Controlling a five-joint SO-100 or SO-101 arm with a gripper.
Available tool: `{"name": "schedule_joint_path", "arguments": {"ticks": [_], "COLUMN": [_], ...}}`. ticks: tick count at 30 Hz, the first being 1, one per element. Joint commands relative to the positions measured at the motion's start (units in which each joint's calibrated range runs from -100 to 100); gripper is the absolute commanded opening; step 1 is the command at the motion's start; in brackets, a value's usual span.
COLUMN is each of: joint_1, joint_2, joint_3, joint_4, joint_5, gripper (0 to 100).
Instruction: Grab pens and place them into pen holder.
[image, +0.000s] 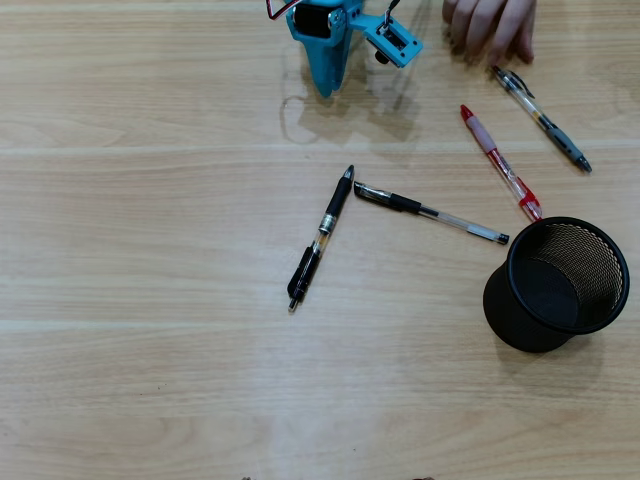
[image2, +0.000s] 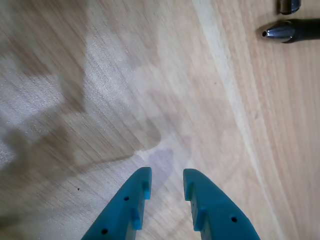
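Four pens lie loose on the table (image: 150, 380): black pen (image: 320, 239) and clear-barrelled pen (image: 430, 212) mid-table, red pen (image: 499, 162) and grey-blue pen (image: 541, 118) toward the far right corner, near a hand (image: 490, 25). Pen holder (image: 557, 285) stands empty by the right edge. Pens look light, stiff, slick and likely to roll; best pinched mid-barrel, crosswise. Gripper (image2: 166, 184) hovers at the far edge, jaws slightly parted, holding nothing.
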Motion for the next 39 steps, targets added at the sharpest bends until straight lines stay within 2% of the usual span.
{"name": "schedule_joint_path", "arguments": {"ticks": [1, 35, 37, 39], "joint_1": [0.5, 4.2, 2.8, 1.3], "joint_2": [1.9, 2.1, 2.9, 4.0], "joint_3": [-1.9, -1.7, -2.0, -4.3], "joint_4": [3.2, 3.1, 3.0, 2.9], "joint_5": [0.2, 0.2, -0.9, -4.4], "gripper": [8, 9, 9, 9]}}
